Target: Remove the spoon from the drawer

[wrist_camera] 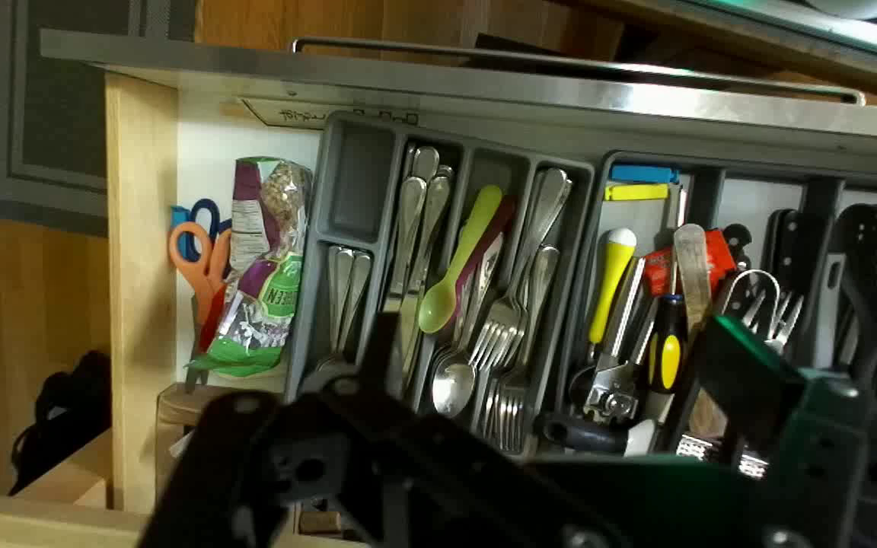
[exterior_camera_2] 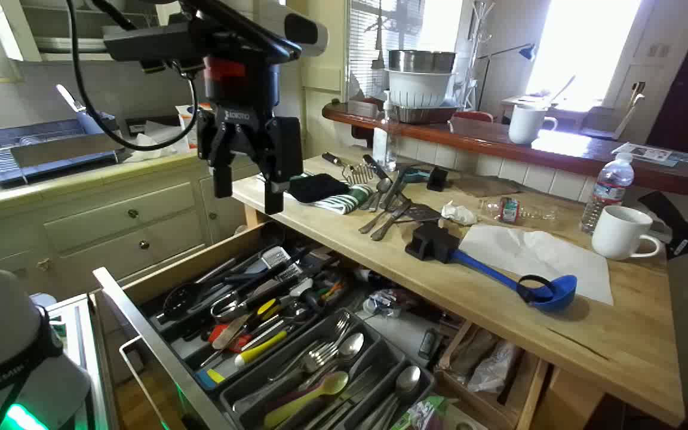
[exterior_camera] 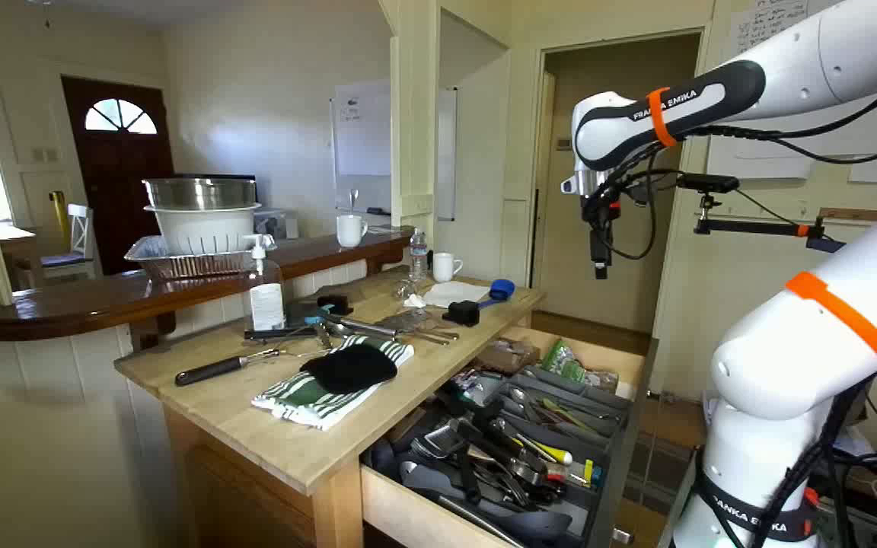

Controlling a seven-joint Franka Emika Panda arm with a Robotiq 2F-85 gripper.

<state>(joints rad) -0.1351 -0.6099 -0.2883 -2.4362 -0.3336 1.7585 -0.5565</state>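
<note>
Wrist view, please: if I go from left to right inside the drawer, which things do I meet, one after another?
Across the drawer: orange-handled scissors → green-and-purple bag → grey cutlery tray → yellow-handled tool → black-and-yellow handle → black perforated utensil.

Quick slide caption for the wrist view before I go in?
Open gripper above the drawer; a yellow-green spoon and metal forks lie in a gray divided tray.

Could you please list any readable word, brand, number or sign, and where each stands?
"FRAN…A EMIKA": arm, partly under orange strap
"ANKA E…KA": black base band
"ROBOTIQ", faint: hand
"GREEN", upside down: bag
Too small or blurred: wall note, whiteboard, bottle labels, drawer label
</note>
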